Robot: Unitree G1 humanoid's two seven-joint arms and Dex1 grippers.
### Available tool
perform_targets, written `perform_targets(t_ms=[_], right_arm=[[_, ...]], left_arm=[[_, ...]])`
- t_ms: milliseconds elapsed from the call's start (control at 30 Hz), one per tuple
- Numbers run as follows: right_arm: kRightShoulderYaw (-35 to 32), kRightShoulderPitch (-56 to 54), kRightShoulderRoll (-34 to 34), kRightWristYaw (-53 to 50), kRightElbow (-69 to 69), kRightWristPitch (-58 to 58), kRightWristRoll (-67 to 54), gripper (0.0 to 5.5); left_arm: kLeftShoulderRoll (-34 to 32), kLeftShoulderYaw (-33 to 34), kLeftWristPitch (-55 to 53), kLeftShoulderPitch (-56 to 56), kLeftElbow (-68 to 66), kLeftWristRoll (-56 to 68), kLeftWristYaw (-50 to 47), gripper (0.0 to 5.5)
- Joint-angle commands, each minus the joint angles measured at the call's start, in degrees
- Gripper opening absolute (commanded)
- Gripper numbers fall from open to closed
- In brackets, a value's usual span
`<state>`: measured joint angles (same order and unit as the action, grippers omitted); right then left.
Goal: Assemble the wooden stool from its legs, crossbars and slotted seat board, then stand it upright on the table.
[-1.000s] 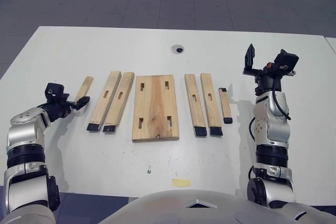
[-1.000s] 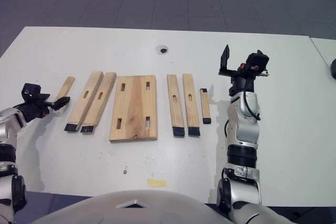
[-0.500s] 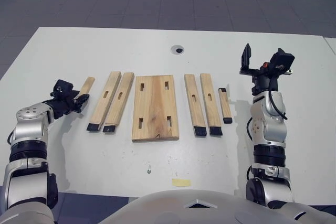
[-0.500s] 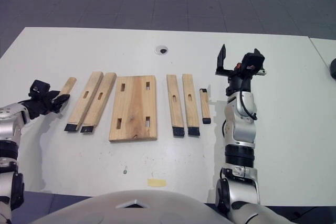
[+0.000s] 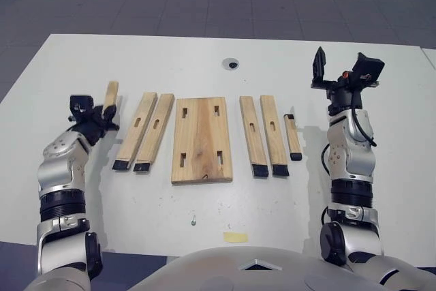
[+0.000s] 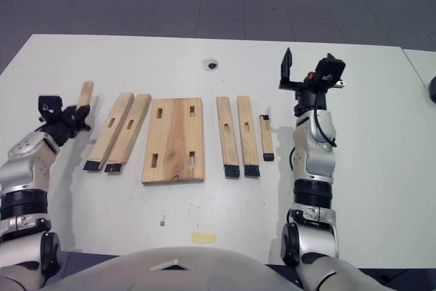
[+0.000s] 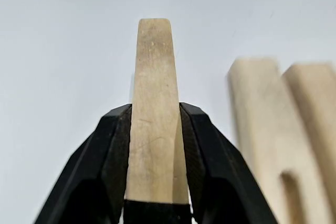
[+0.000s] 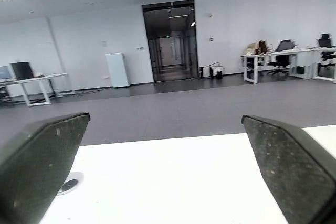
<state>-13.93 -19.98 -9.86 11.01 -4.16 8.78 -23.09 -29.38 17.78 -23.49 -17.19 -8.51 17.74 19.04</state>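
Since a second ago you've swung your left gripper (image 5: 95, 117) inward and tipped the short crossbar (image 5: 110, 93) up from the table (image 5: 136, 59); its fingers (image 7: 118, 145) clamp the bar's lower end. Your right gripper (image 5: 343, 71) hovers raised, fingers spread, holding nothing. Seat board (image 5: 201, 138) lies flat mid-table between left legs (image 5: 144, 129) and right legs (image 5: 262, 134), other crossbar (image 5: 292, 138) just beside the right legs

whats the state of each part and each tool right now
left tool, shut on the left crossbar
left crossbar, clamped, tilted up
right tool, open, empty, raised
seat board, flat, slots empty
left legs, flat, loose
right legs, flat, loose
right crossbar, flat beside the right legs
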Motion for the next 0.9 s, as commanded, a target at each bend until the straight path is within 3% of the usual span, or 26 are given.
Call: perform_targets(t_ms=[33, 100, 267, 700, 900], right_arm=[[-1.3, -2.0, 1.5, 7.9, 7.7, 18.2, -22.6, 5.4], [-1.1, -1.8, 1.4, 10.1, 11.2, 24.9, -31.8, 5.4], [-0.2, -1.7, 3.1, 7.6, 14.4, 31.9, -41.7, 5.4], [2.9, -2.9, 10.0, 0.0, 10.7, 34.1, -43.9, 5.4], [3.8, -2.1, 10.6, 0.0, 11.4, 37.1, -46.1, 4.45]], left_arm=[[1.6, -4.4, -3.4, -6.1, 11.6, 1.3, -0.2, 1.3], [1.9, -9.8, -3.3, -6.6, 16.7, 0.0, 2.4, 1.3], [6.3, -18.7, -5.4, -5.0, 26.1, 2.5, 5.6, 1.3], [11.9, -26.9, -8.3, -0.7, 32.2, 1.2, 3.9, 1.3], [10.6, -29.0, -8.0, 0.1, 33.8, 1.3, 7.3, 1.3]])
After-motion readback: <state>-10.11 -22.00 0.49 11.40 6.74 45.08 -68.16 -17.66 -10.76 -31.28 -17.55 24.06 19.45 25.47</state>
